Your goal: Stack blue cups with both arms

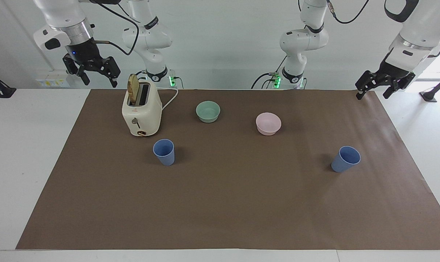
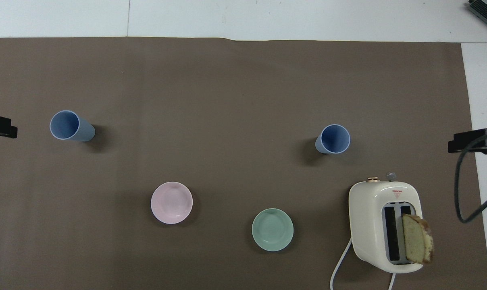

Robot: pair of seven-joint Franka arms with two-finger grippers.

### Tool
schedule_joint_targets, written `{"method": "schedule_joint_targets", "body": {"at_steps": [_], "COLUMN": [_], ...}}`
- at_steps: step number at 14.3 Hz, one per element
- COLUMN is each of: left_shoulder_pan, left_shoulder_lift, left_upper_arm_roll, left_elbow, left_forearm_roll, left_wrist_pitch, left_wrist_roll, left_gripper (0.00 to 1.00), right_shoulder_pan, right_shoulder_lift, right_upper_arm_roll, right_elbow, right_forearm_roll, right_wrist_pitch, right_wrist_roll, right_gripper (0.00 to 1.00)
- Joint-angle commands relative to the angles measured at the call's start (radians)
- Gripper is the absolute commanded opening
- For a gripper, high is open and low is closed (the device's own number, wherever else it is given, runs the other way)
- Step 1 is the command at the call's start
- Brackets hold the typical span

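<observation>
Hanging empty and spread above the robots' table edge, right claw (image 1: 92,74) waits and left claw (image 1: 382,84) moves. Farther out, two upright blue cups (image 1: 164,152) (image 1: 346,159) stand well apart; they look light, stiff, slippery, best pinched at the rim.

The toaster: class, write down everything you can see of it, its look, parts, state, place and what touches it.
The toaster is cream-white and glossy, like plastic or enamel, with rounded corners. It stands upright on the brown mat, toward the right arm's end, nearer the robots than the closest blue cup. Two dark slots open upward; a slice of bread sticks up from one. Its front carries a small lever and a round knob. A white cord leads off toward the robots. No gripper touches it.
</observation>
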Motion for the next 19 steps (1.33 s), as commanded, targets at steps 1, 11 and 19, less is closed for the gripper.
{"method": "schedule_joint_targets", "body": {"at_steps": [1, 11, 19], "left_shoulder_pan": [0.036, 0.065, 0.090], "left_shoulder_lift": [0.015, 0.187, 0.227], "left_upper_arm_roll": [-0.006, -0.006, -0.003], "left_elbow": [-0.082, -0.130, -0.209], "left_forearm_roll": [-0.006, 0.000, 0.000], "left_wrist_pitch": [0.148, 0.380, 0.451], "left_wrist_roll": [0.007, 0.012, 0.009], "left_gripper": [1.00, 1.00, 1.00], "right_shoulder_pan": [-0.013, -0.013, -0.013], "right_shoulder_lift": [-0.019, -0.033, -0.032], "right_upper_arm_roll": [0.008, 0.008, 0.008], "right_elbow": [-0.019, -0.041, -0.041], "right_forearm_roll": [0.018, 0.018, 0.018], "right_wrist_pitch": [-0.003, -0.002, 0.006], "right_wrist_roll": [-0.023, -0.025, -0.023], "right_gripper": [1.00, 1.00, 1.00]}}
